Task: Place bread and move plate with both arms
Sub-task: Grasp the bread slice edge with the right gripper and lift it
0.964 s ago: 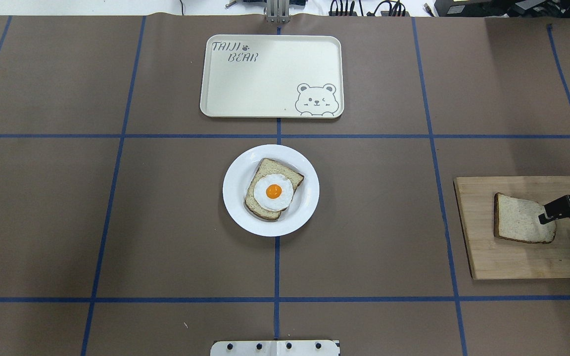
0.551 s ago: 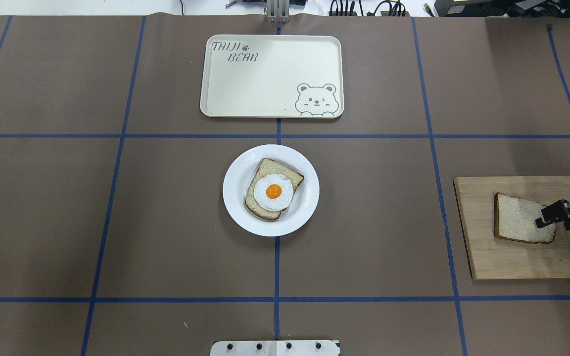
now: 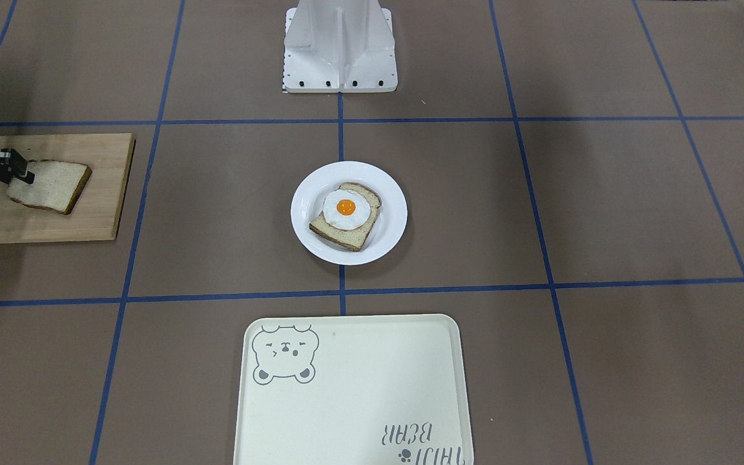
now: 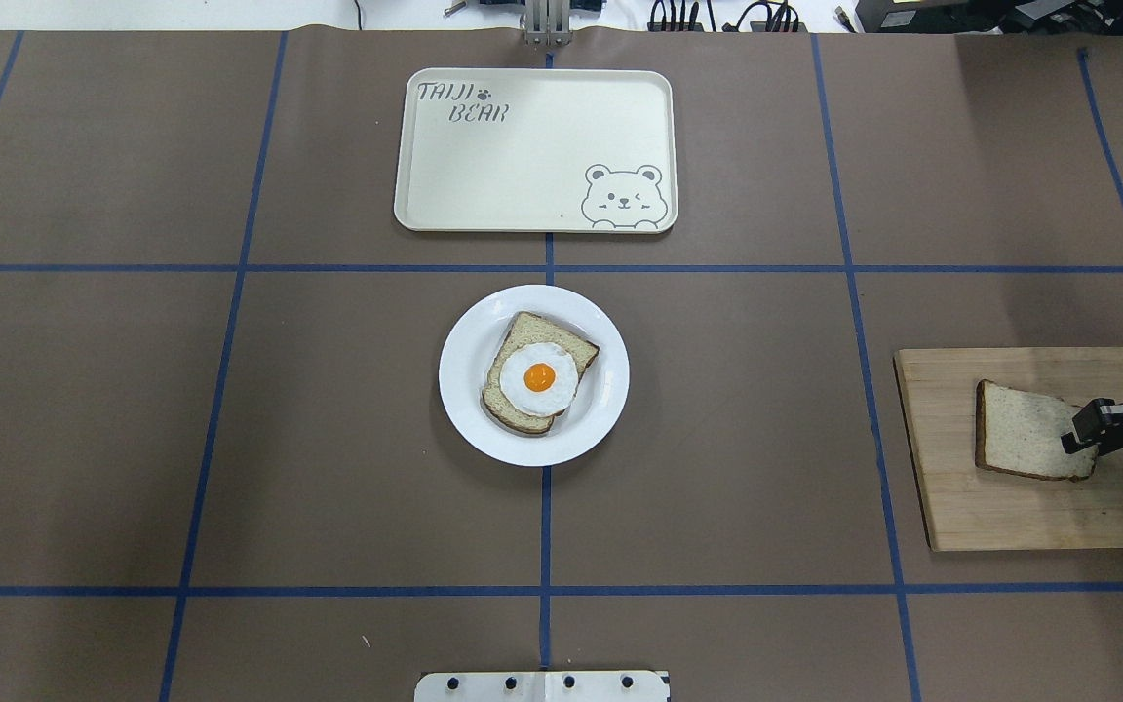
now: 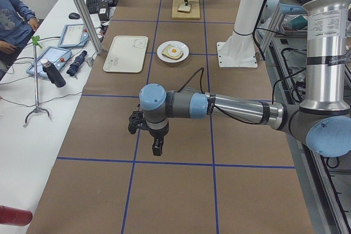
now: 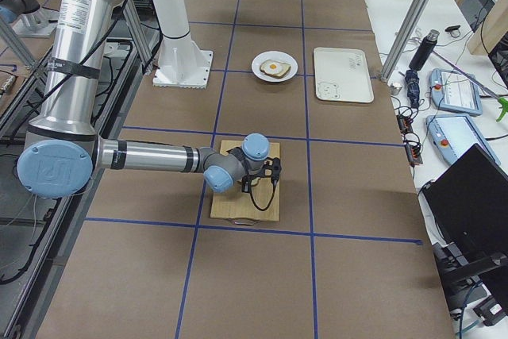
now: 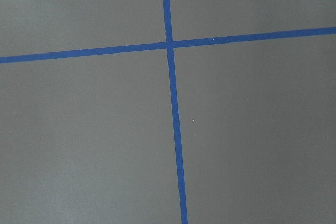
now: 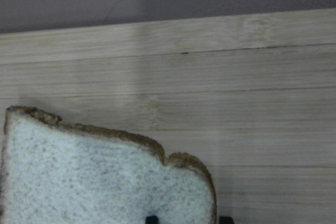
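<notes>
- The bread point(image 4: 1025, 429) is lying on a wooden cutting board point(image 4: 961, 512) at the right end of the table. Its right edge is under the right gripper point(image 4: 1078, 439).
- I am seeing that gripper's two dark fingertips point(image 8: 151, 218) standing apart in the wrist view. One is over the crumb and the other just off the crust, so the jaws are parted around the slice's edge.
- I am watching the left gripper point(image 5: 156, 149) hanging over the brown covering at the left end, near a blue tape crossing. I cannot tell how its jaws stand.
- I am working over a brown paper covering point(image 4: 717, 487) ruled into large squares by blue tape lines point(image 4: 546, 526).
- The plate point(image 4: 464, 414) is sitting at the table's centre on the middle line, carrying an egg-topped slice point(image 4: 539, 376) turned at an angle.
- The bear tray point(image 4: 522, 166) is lying just beyond the plate on the far side, apart from it.
- A wide stretch of covering, crossed by one blue line, is separating the board's left edge from the plate's rim.
- An operators' bench with tablets point(image 6: 456, 93) is running along the far side.
</notes>
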